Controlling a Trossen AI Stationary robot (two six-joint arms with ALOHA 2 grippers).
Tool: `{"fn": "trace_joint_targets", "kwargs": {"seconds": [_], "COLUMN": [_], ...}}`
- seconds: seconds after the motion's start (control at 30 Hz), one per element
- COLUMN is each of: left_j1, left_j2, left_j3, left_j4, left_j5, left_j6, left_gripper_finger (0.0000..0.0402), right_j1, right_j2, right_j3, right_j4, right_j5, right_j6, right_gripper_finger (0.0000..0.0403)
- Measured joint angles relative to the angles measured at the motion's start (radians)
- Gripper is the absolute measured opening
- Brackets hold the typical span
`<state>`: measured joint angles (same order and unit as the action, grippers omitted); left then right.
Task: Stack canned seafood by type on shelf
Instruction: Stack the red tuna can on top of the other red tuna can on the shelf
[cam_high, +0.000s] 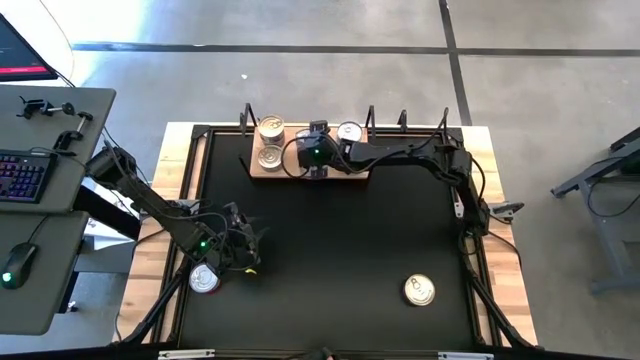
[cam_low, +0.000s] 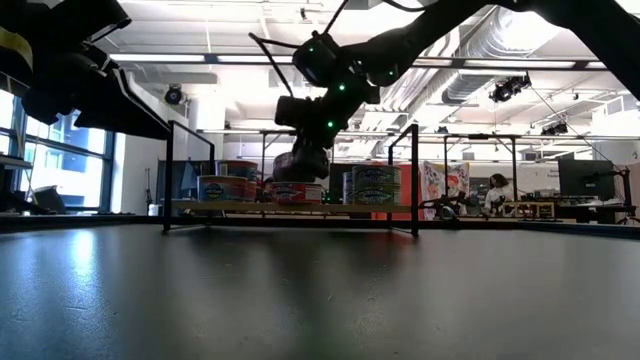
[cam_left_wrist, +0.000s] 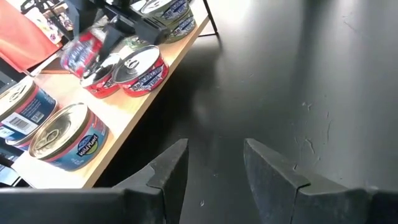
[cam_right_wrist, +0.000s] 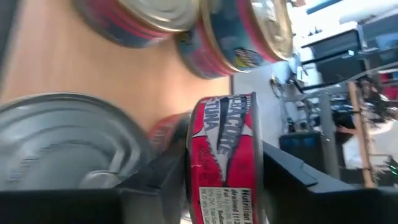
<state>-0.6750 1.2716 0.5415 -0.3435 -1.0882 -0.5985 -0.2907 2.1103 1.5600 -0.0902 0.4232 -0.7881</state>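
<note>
The shelf (cam_high: 300, 172) is a light wooden board at the mat's far edge. Tins (cam_high: 270, 128) (cam_high: 349, 131) with silver lids stand on it. In the low view, blue tins (cam_low: 372, 185) are stacked and a red tin (cam_low: 295, 193) lies flat. My right gripper (cam_high: 315, 152) hovers over the board's middle, shut on a red tin (cam_right_wrist: 224, 143). My left gripper (cam_high: 240, 245) is open over the black mat at its near left, touching nothing. A red tin (cam_high: 204, 280) rests on the mat just beside it, and another tin (cam_high: 419, 290) lies at the near right. My right gripper pinches the red tin by its two flat faces (cam_right_wrist: 252, 149), with one finger (cam_right_wrist: 163, 174) on one face and the other (cam_right_wrist: 283, 168) on the opposite one. It comes in from the table's right, pointing steeply down. The tin (cam_low: 300, 165) is lifted clear, just above the red tin on the board.
A thin black frame (cam_low: 415, 180) with upright posts stands around the board. In the left wrist view, several red and blue tins (cam_left_wrist: 62, 137) crowd the board's edge. The mat's middle (cam_high: 340, 240) is bare. A desk with a keyboard (cam_high: 25, 175) sits left of the table.
</note>
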Motion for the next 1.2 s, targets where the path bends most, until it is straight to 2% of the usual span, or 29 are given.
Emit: {"fn": "trace_joint_targets", "kwargs": {"seconds": [0.3, 0.63, 0.77, 0.83, 0.97, 1.1, 1.13, 1.2], "left_j1": [0.000, 0.000, 0.000, -0.002, -0.008, -0.028, -0.039, -0.067], "left_j2": [0.000, 0.000, 0.000, 0.000, 0.000, 0.000, 0.000, 0.000], "left_j3": [0.000, 0.000, 0.001, 0.002, 0.002, 0.002, 0.002, 0.008], "left_j4": [0.000, -0.001, -0.001, -0.001, 0.003, 0.005, 0.009, 0.008], "left_j5": [0.000, 0.000, 0.001, 0.002, 0.005, 0.005, 0.006, 0.009], "left_j6": [0.000, 0.000, -0.003, -0.003, -0.007, -0.018, -0.007, 0.029], "left_gripper_finger": [0.0146, 0.0146, 0.0146, 0.0146, 0.0146, 0.0146, 0.0146, 0.0146], "right_j1": [0.002, 0.023, 0.058, 0.079, 0.131, 0.241, 0.272, 0.336], "right_j2": [0.006, -0.026, -0.085, -0.114, -0.134, -0.129, -0.130, -0.130], "right_j3": [-0.004, -0.004, -0.003, -0.003, -0.002, -0.013, -0.047, -0.159], "right_j4": [-0.023, -0.026, -0.041, -0.082, -0.168, -0.228, -0.183, 0.029], "right_j5": [-0.020, -0.005, -0.021, -0.080, -0.344, -0.434, -0.461, -0.531], "right_j6": [-0.002, 0.016, 0.166, 0.275, 0.480, 0.603, 0.627, 0.684], "right_gripper_finger": [0.0238, 0.0242, 0.0242, 0.0241, 0.0217, 0.0170, 0.0156, 0.0130]}}
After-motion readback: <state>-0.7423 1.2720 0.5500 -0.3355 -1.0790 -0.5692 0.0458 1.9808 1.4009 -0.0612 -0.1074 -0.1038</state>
